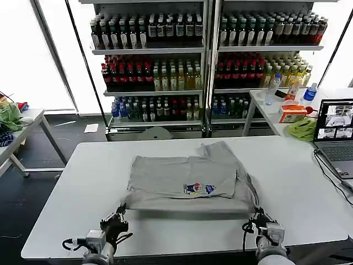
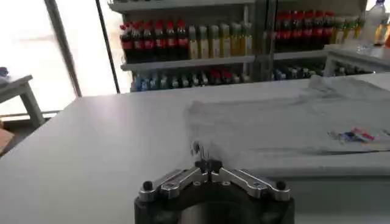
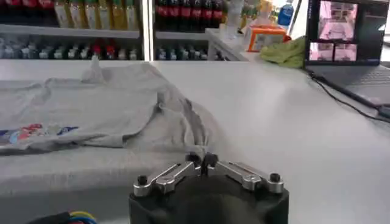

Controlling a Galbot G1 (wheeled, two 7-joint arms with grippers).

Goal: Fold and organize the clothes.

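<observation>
A big white table is seen in front of shelves of bottles. A light grey shirt is spread flat in the middle of the table, partly folded, its small colourful print facing up. The left gripper is pinched shut on the shirt's near left corner. The right gripper is pinched shut on the shirt's near right corner. A laptop sits on the table, well to the shirt's right.
</observation>
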